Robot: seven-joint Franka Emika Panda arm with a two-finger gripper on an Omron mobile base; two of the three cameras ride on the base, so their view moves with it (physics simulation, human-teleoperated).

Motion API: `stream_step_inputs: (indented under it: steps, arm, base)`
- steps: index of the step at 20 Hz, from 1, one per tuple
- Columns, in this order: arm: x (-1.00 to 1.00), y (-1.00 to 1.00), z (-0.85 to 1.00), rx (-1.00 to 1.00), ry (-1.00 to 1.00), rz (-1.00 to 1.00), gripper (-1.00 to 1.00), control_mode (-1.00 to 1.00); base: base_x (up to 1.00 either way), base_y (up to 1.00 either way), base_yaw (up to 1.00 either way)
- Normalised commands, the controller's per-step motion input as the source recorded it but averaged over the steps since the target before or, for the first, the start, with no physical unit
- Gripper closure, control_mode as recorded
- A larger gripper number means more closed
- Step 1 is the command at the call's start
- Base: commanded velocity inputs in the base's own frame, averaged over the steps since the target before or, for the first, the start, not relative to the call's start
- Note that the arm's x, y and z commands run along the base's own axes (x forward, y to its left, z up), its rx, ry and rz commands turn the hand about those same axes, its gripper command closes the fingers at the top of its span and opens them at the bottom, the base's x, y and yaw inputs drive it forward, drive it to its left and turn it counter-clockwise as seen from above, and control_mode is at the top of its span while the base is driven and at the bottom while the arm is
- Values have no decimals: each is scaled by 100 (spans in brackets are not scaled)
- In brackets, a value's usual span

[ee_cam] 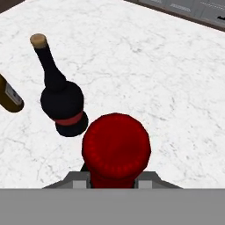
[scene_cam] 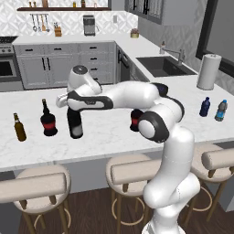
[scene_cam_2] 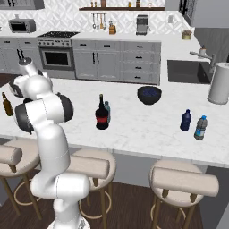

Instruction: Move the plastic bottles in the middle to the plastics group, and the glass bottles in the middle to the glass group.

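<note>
You have the arm stretched left across the white marble counter (scene_cam: 114, 132), with the gripper (scene_cam: 75, 107) clamped on the neck of the tall dark wine bottle (scene_cam: 75, 124). In the hand view its red top sits right between the fingertips, the jaws drawn narrow against it. The bottle hangs upright just beside the glass group: the squat round-bellied bottle (scene_cam: 48, 119) with the red band and the small amber bottle (scene_cam: 19, 127) stand to its left. I cannot tell whether the wine bottle's base touches the counter yet, so count this transfer as nearly finished, not released.

Left in the middle, as seen in the right base view, are a second squat dark bottle (scene_cam_2: 101, 114) and the slim light-blue plastic bottle (scene_cam_2: 108, 110) just behind it. The plastics group, a dark-blue bottle (scene_cam_2: 185, 120) and a clear bluish bottle (scene_cam_2: 201, 127), stands well apart to the right. In my judgement, one item is almost placed and two are outstanding.
</note>
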Motion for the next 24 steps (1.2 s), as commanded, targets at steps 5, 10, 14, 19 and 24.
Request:
stream_step_inputs:
  steps: [5,10,14,19,24]
  arm:
    - [4,0,0,0,-5,0,100,-100]
    - [44,11,26,-1,-1,0,100,-100]
    - [33,7,1,0,0,0,100,-100]
    - [1,9,-7,-1,2,0,100,-100]
    - [0,3,-54,0,0,0,100,-100]
  base:
    - [0,0,0]
    - [0,0,0]
    - [0,0,0]
    - [0,0,0]
    - [0,0,0]
